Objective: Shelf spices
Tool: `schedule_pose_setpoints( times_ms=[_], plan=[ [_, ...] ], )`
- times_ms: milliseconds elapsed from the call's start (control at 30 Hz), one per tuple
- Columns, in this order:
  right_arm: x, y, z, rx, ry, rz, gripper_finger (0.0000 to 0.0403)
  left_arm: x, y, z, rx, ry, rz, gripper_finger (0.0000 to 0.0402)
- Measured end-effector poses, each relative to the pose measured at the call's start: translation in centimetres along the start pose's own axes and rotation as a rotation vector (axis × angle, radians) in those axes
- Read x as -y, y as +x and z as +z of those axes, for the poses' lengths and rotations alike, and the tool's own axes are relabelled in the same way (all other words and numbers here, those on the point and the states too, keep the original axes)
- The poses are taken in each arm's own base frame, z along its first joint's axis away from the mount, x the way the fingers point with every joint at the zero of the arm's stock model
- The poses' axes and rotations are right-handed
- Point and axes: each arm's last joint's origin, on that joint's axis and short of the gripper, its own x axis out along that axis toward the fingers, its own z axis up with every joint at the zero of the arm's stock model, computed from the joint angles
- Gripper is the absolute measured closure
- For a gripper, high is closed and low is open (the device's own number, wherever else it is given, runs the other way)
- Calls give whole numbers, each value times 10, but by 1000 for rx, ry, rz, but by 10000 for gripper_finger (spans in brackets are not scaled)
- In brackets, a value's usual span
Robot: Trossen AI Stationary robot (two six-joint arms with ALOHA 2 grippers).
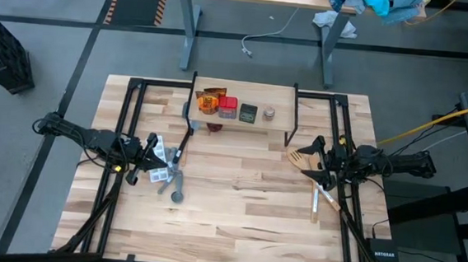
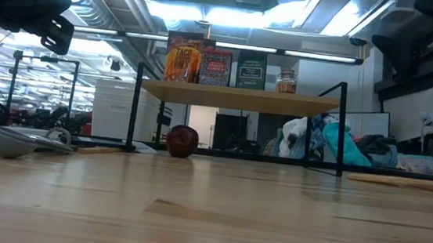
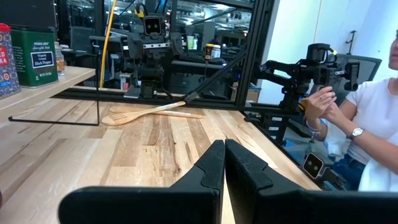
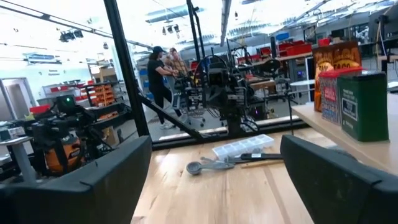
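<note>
The shelf, a light-wood plank on thin black legs, stands at the table's far middle; it also shows in the low view. On the plank, left to right, stand orange packets, a red box, a dark box and a small round jar; the low view shows the same row: packets, red box, dark box, jar. My left gripper is shut and empty at the table's left. My right gripper is open and empty at the table's right.
A dark red round fruit sits on the table under the shelf. A white blister tray and metal measuring spoons lie by my left gripper. Wooden utensils lie by my right gripper. A person sits beyond the table's right side.
</note>
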Motion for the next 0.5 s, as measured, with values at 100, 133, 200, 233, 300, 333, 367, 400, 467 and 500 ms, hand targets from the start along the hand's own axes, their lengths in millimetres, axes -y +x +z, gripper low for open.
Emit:
schedule_pose_setpoints(
  times_ms=[100, 133, 200, 233, 300, 333, 367, 400, 467, 500],
  plan=[
    [1, 0, -3, -28, 0, -5, 40, 0, 0, 0, 0, 0, -1, 396],
    [1, 0, -4, -38, 0, -7, 40, 0, 0, 0, 0, 0, 0, 396],
    [1, 0, -5, -56, -2, -10, 40, 0, 0, 0, 0, 0, 0, 396],
    [1, 0, -7, -69, -4, -13, 40, 0, 0, 0, 0, 0, 0, 396],
    [2, 0, -10, -97, -2, -18, 40, 0, 0, 0, 0, 0, -1, 396],
    [2, -1, -11, -109, 4, -21, 40, 0, 0, 0, 0, 0, 0, 396],
    [2, -1, -12, -122, 16, -24, 40, 0, 0, 0, 0, 0, 0, 396],
    [2, -1, -13, -134, 23, -27, 40, 0, 0, 0, 0, 0, 0, 396],
    [3, -1, -15, -151, 38, -31, 40, 0, 0, 0, 0, 0, 0, 396],
    [3, -1, -15, -152, 43, -32, 40, 0, 0, 0, 0, 0, 0, 396]
  ],
)
